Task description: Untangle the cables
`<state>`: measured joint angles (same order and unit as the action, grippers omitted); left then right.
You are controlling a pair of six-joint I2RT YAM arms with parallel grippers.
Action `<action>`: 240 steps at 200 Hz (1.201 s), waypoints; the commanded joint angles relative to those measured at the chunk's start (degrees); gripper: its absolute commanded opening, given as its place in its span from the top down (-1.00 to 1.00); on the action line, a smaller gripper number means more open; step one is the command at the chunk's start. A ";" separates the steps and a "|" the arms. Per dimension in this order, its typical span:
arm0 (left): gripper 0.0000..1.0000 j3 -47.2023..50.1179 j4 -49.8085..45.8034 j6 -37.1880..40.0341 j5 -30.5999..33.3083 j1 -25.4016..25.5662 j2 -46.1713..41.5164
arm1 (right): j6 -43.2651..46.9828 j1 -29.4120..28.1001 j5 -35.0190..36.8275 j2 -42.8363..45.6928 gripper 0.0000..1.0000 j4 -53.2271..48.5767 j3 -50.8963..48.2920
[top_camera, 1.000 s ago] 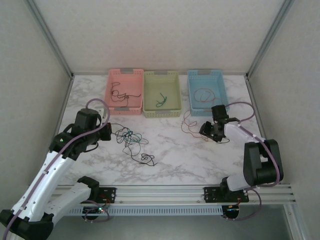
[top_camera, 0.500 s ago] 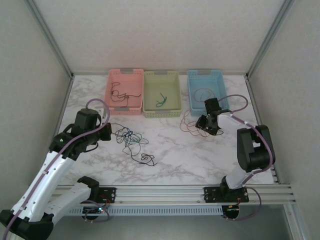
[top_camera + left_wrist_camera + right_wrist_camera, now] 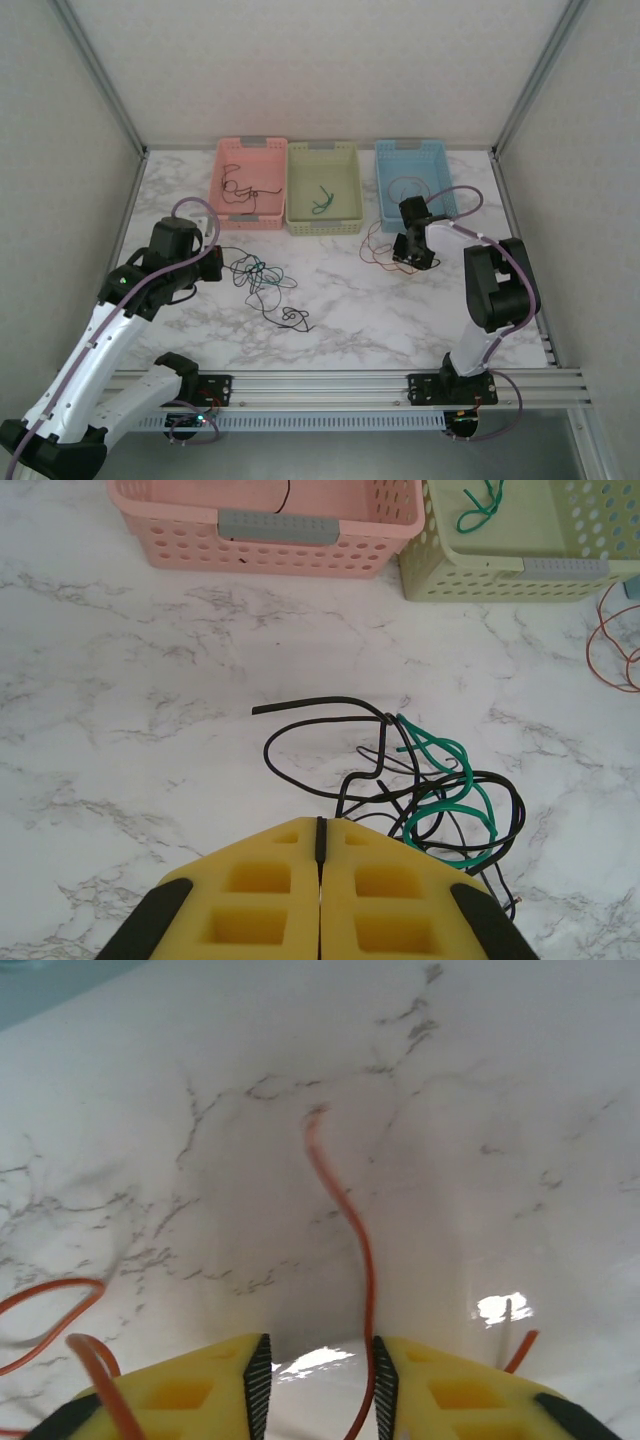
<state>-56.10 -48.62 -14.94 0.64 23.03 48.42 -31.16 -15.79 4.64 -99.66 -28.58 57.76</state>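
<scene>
The left gripper is clenched: its yellow pads press flat together, with nothing held between them. The tangle of cables lies on the marble table just ahead of the tips and a little to their right. The tangle is black loops wound through with a green cable. Well beyond it, ahead and to the left of the tool, stands a pink basket, and ahead to the right a green basket (each holds a strand of its own colour family, black in one and green in the other). From above, the left gripper sits beside the tangle, well above the table.

The right gripper has its jaws apart. An orange cable runs up through the gap, close against the inner face of the finger on the right of that view, but not clamped. Ahead of the tips it bends left and ends in a free tip on the marble. More orange loops lie out past the other finger. From above, the right gripper points down among these loops, with a blue basket just beyond it
</scene>
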 commanded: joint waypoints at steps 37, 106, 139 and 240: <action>1.00 0.72 0.18 0.92 -0.47 -0.44 -0.53 | 1.70 -0.47 0.18 2.31 0.86 -1.88 0.78; 1.00 0.73 0.18 0.93 -0.47 -0.39 -0.52 | 2.81 -0.60 -0.68 20.16 1.00 -10.51 4.69; 1.00 0.72 0.17 0.88 -0.34 -0.44 -0.61 | 3.49 -0.46 0.48 25.34 1.00 -14.68 13.06; 1.00 0.87 0.24 0.88 -0.38 -0.44 -0.35 | 6.64 0.36 18.93 17.15 1.00 -8.41 39.65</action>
<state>-56.01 -48.60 -14.74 0.64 23.03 48.42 -27.14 -15.79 14.39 -77.95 -40.58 92.14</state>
